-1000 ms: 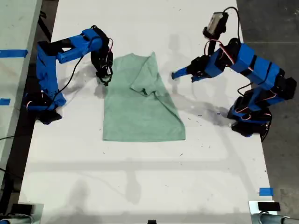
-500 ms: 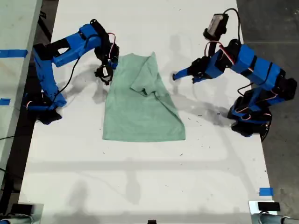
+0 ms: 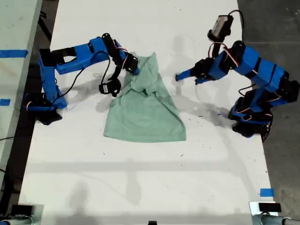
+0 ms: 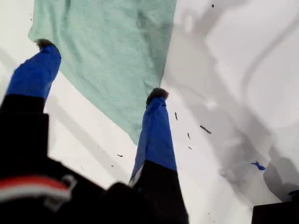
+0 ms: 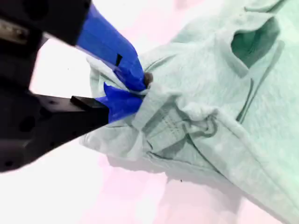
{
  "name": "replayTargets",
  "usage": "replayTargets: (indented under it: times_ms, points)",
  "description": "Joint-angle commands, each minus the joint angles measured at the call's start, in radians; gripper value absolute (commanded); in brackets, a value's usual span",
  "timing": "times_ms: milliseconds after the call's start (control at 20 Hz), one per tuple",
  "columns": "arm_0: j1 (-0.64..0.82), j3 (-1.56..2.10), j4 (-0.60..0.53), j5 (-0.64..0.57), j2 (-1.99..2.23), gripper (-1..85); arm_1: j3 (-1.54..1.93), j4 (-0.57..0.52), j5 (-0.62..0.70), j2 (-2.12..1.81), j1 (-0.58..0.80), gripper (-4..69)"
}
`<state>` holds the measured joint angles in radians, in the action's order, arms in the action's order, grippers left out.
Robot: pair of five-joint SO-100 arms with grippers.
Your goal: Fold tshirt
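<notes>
Lying on the white table (image 3: pixel 140 183), the tshirt (image 3: pixel 145 112) is seen near the middle of the exterior view, its lower hem spread flat while its upper part is bunched and folded over on itself. An upper corner of the cloth, toward the exterior view's left, is pinched between the closed fingers of my second gripper (image 5: pixel 135 88) — the grip is plain in the second wrist view, where wrinkled mint-green fabric is gathered around the blue tips and lifted slightly off the table. In the exterior view that gripper (image 3: pixel 131 65) is found at the garment's upper edge, with the arm reaching in from the exterior view's left.

My first gripper (image 4: pixel 100 70) is held with its fingers wide apart and nothing between them; in the first wrist view the tshirt (image 4: pixel 112 51) is seen beyond the tips, untouched. In the exterior view this gripper (image 3: pixel 178 76) is placed on the exterior view's right, near the shirt but clear of it.

A strip of blue tape (image 3: pixel 266 192) is stuck near the table's lower corner on the exterior view's right.
</notes>
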<state>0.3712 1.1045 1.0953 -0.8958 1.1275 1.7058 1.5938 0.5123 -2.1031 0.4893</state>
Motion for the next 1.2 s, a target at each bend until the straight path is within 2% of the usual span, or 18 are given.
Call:
replayTargets:
  times_ms: [0,50,150,200,300,500,650,700,850,1150]
  points:
    - [-0.02,-0.176,-0.015,-0.009,-0.123,2.0,-0.003,-0.021,-0.009,-0.048,-0.011,33.8]
    - [-0.018,-0.264,0.008,-0.005,-0.221,5.4,0.0,-0.021,-0.009,-0.048,-0.011,33.8]
    - [-0.017,-0.411,0.066,0.002,-0.364,28.1,0.009,-0.021,-0.009,-0.049,-0.011,33.8]
    - [-0.017,-0.411,0.08,0.015,-0.351,30.2,0.015,-0.023,-0.011,-0.051,-0.011,33.9]
    - [-0.02,-0.402,0.138,0.025,-0.264,29.3,0.043,-0.029,-0.012,-0.06,-0.014,34.0]
    - [-0.017,-0.345,0.33,0.057,-0.048,28.0,0.094,-0.058,-0.006,-0.064,-0.026,34.4]
    - [-0.052,-0.202,0.4,0.104,0.103,26.8,0.149,-0.106,-0.009,-0.063,-0.072,33.6]
    - [-0.067,-0.109,0.39,0.141,0.155,26.1,0.167,-0.123,-0.014,-0.06,-0.094,33.6]
    - [-0.117,0.261,0.242,0.253,0.365,24.9,0.219,-0.17,-0.032,-0.048,-0.167,33.7]
    - [-0.264,0.595,0.186,0.477,0.577,23.6,0.308,-0.256,-0.084,0.037,-0.308,34.7]
